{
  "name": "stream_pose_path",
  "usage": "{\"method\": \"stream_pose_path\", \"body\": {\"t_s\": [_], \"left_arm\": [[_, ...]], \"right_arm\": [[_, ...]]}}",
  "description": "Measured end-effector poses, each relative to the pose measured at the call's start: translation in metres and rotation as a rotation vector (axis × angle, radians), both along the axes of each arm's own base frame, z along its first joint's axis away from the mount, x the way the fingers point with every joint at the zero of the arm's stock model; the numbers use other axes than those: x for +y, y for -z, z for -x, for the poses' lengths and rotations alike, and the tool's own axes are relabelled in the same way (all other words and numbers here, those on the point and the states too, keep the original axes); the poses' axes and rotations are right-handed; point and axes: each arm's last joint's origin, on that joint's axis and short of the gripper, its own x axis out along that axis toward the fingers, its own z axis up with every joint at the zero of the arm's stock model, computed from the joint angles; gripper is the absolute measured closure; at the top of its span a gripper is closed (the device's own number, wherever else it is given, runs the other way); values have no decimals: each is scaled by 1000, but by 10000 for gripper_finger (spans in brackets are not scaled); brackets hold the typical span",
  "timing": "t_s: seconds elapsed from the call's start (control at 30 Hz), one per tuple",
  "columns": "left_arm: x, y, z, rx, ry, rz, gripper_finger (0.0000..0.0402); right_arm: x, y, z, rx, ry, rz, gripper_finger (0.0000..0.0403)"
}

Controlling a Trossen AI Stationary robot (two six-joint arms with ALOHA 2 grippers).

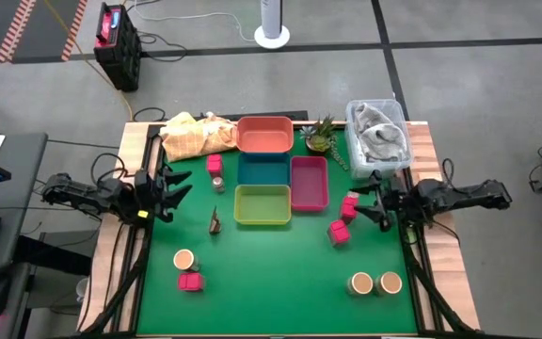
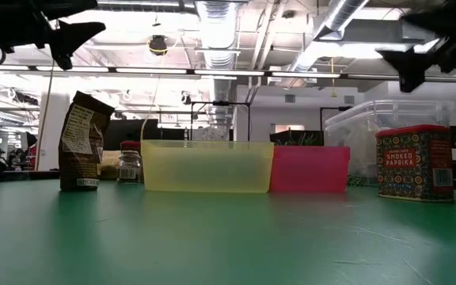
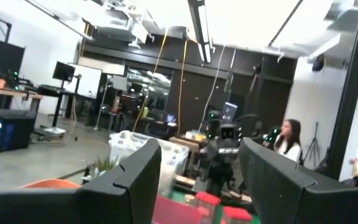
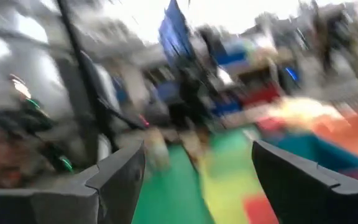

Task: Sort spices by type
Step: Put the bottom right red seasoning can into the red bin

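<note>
Spices lie scattered on the green mat. There are pink boxes [image 1: 215,163] [image 1: 350,205] [image 1: 339,232] [image 1: 189,281], tan-topped jars [image 1: 183,259] [image 1: 360,282] [image 1: 390,282], a tiny jar [image 1: 219,184] and a small brown packet [image 1: 215,221] standing upright [image 2: 81,142]. In the low view a box reads as a red paprika tin [image 2: 415,164]. My left gripper [image 1: 172,188] [image 3: 197,186] hangs open above the mat's left side. My right gripper [image 1: 370,202] [image 4: 197,180] is open too, raised over the right side beside two pink boxes. Neither touches anything.
Four trays sit mid-table: orange [image 1: 264,135], teal [image 1: 263,169], magenta [image 1: 309,181] and yellow [image 1: 263,204]. A spiky green plant [image 1: 320,135], a clear bin with grey cloth [image 1: 379,137] and a yellow cloth [image 1: 196,135] line the far edge. A person sits in the room beyond.
</note>
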Motion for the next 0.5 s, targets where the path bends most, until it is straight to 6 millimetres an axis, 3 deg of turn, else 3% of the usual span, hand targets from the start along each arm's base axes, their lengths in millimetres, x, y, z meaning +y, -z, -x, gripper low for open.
{"method": "stream_pose_path", "body": {"t_s": [0.2,0.5], "left_arm": [[0,3,-2,50,-1,44,196],[5,-11,5,260,-90,96,196]], "right_arm": [[-4,-18,0,336,189,-10,87],[4,-46,-34,735,241,-44,88]]}}
